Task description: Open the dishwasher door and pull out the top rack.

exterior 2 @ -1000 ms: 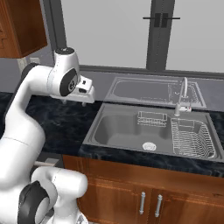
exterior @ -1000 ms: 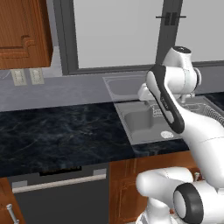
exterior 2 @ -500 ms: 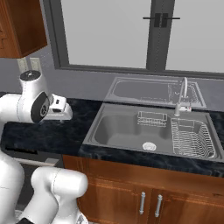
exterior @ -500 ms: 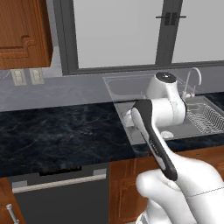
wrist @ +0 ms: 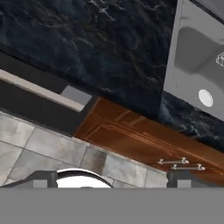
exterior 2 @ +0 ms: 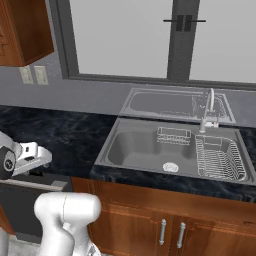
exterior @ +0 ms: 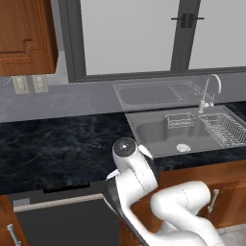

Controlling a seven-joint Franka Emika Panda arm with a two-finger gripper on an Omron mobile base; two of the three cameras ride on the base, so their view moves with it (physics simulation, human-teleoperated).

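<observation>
Dishwasher door [wrist: 30, 103] lies well beyond the spread fingertips [wrist: 40, 183]

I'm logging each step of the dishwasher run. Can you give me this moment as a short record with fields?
dishwasher door: shut, upright under the counter
door handle: silver bar along the top edge, untouched
top rack: hidden behind the shut door
gripper: open, holding nothing, above the floor in front of the cabinets
sink: right of the dishwasher, wire dish drainer in its right side
task progress: door not yet opened
</observation>
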